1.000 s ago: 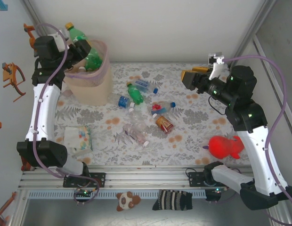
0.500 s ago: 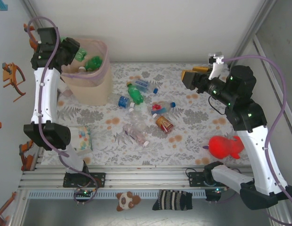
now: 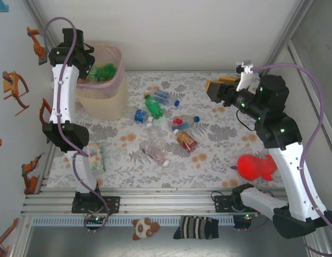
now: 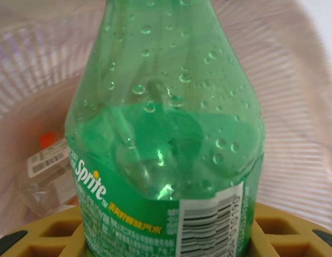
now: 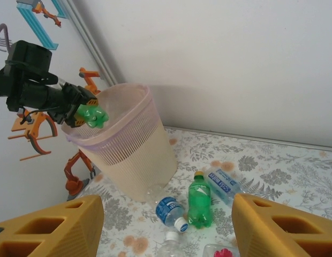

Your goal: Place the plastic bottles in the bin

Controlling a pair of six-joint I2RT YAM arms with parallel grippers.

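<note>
- The desk [image 3: 225, 136], under a flowered cloth, looks as it did a second ago; nothing lying on it has shifted.
- The left arm [image 3: 61, 101] has swung in from the desk's left edge. It now stands steep, with its elbow higher and closer to the bin than before.
- The right arm [image 3: 278, 128] is where it was, raised over the far right part of the desk.
- The bin [image 3: 110, 104] stands at the far left corner, unmoved.
- The plush [image 3: 256, 166] lies at the near right and the box [image 3: 93, 158] at the near left, both as before.
- Loose bottles lie mid-desk, to the right of the bin: a green bottle [image 3: 153, 106], a blue-labelled bottle [image 3: 165, 97] just beside it, a copper bottle [image 3: 186, 140] and a clear bottle [image 3: 154, 151]. None has moved.
- The Sprite bottle [image 4: 166, 134] stood cap-up, high above the bin's back rim, a second ago. Now it is lower and tipped, with its base pointing into the bin's mouth and its neck back toward the left wrist.
- The left end effector [image 3: 94, 70] pinches the Sprite bottle at its label, a yellow finger on each side.
- The right end effector [image 3: 215, 87] has its fingers spread with nothing between them, unchanged.
- An orange-capped bottle [image 4: 48, 171] lies at the bottom of the bin.
</note>
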